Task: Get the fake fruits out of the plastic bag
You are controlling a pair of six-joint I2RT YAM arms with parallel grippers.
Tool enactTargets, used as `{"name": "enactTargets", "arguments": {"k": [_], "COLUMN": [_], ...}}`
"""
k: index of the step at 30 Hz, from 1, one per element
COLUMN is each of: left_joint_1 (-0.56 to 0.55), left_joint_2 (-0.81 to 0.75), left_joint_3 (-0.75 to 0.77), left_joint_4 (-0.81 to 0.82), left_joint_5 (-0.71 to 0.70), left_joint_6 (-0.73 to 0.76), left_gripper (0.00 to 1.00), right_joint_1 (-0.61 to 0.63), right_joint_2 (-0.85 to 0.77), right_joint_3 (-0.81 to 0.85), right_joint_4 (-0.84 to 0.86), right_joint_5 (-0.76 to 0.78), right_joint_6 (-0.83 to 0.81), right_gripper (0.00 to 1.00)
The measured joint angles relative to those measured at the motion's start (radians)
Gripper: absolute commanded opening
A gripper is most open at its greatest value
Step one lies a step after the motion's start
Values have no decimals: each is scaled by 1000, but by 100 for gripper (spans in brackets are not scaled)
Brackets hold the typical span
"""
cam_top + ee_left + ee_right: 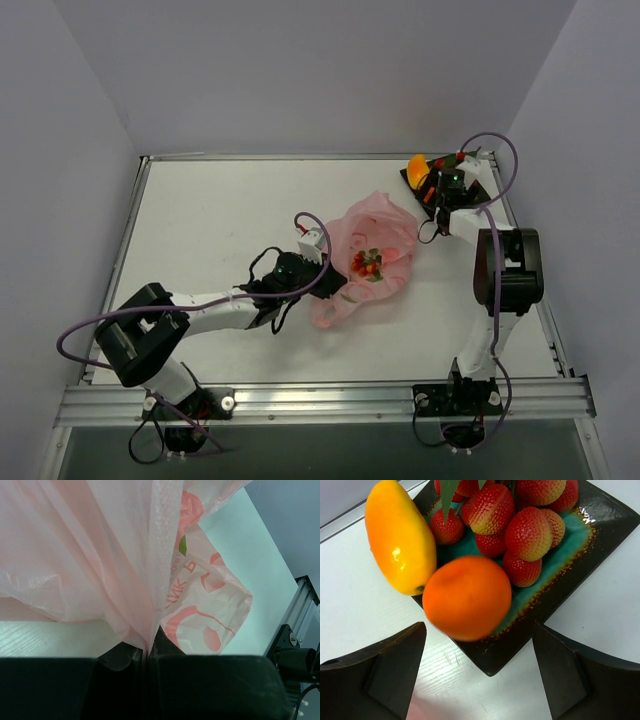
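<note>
The pink plastic bag (372, 255) lies mid-table; red fruits with green leaves (367, 263) show through its film. My left gripper (322, 262) is shut on a fold of the bag (125, 560), the film pinched between its jaws. My right gripper (437, 200) is open and empty at the near corner of the dark tray (570, 575). On the tray sit an orange fruit (467, 597), a yellow-orange fruit (400, 535) and several red fruits (520, 525). The orange fruit lies just beyond the open fingers (385, 670) and looks slightly blurred.
The dark square tray (478, 184) with a teal centre stands at the back right, near the table's edge. White walls enclose the table on three sides. A metal rail (320, 400) runs along the near edge.
</note>
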Motion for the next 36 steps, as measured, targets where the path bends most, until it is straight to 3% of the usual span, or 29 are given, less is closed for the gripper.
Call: {"name": "enactTargets", "arguments": {"k": [3, 5, 7, 8, 11, 14, 19, 23, 31, 36], "left_joint_1": [0, 0, 0, 0, -8, -27, -60, -65, -65, -65], "left_joint_2": [3, 9, 17, 21, 37, 59, 84, 88, 106, 106], "left_joint_3": [0, 0, 0, 0, 1, 9, 28, 36, 37, 37], "left_joint_4": [1, 3, 4, 5, 6, 8, 11, 32, 54, 64], "left_joint_5": [0, 0, 0, -1, -2, -4, -3, -4, -3, -3], "left_joint_6": [0, 0, 0, 0, -1, -1, -3, -3, -8, -10], "left_gripper": [2, 2, 2, 2, 2, 2, 2, 2, 2, 2], "right_joint_1": [0, 0, 0, 6, 44, 174, 433, 585, 729, 730], "right_joint_2": [-35, -85, -146, -183, -359, -595, -951, -1049, -764, -673], "right_joint_3": [-27, -62, -91, -109, -228, -352, -415, -415, -476, -484], "right_joint_4": [-7, -20, -39, -42, -42, -79, -190, -261, -359, -385], "right_joint_5": [0, -1, -9, -15, -23, -14, -14, -2, 112, 190], "right_joint_6": [1, 3, 9, 20, 47, 60, 74, 106, 195, 235], "right_gripper": [84, 78, 57, 34, 15, 7, 6, 9, 11, 42]}}
